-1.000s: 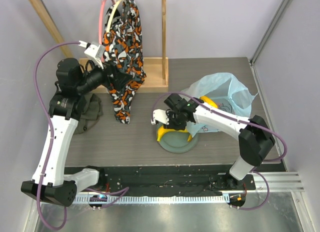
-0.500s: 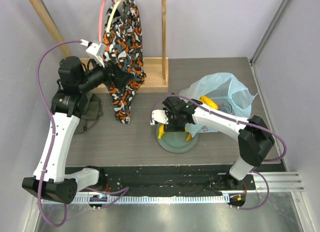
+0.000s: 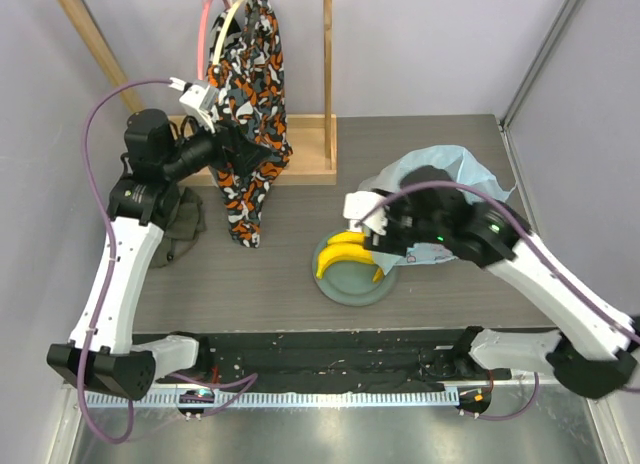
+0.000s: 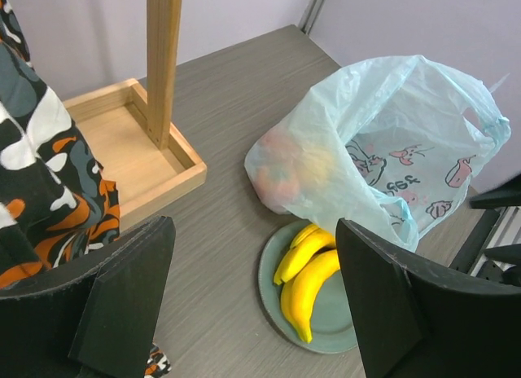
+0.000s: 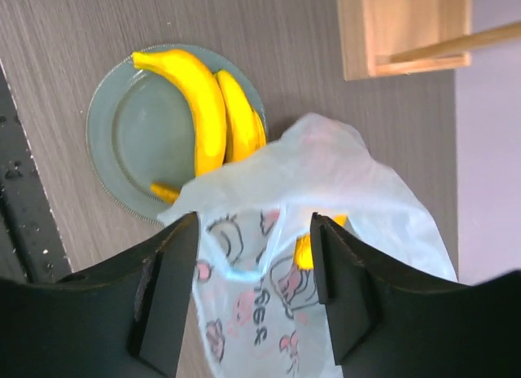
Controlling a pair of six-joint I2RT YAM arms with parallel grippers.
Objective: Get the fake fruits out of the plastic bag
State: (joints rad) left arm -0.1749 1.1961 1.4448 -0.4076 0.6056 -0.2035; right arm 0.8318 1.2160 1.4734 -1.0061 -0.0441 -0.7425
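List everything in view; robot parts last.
plate: one, grey-green, centre
banana bunch: one, yellow, on plate
plastic bag: one, light blue, pink print, overlapping plate's rim
fruits in bag: count unclear, reddish and yellow, seen through plastic
wooden rack: one, pale wood, far left
patterned cloth: one, orange-black-white, hanging on rack
dark cloth: one, olive, left side
left gripper: open, black, near patterned cloth
right gripper: open, black, above bag
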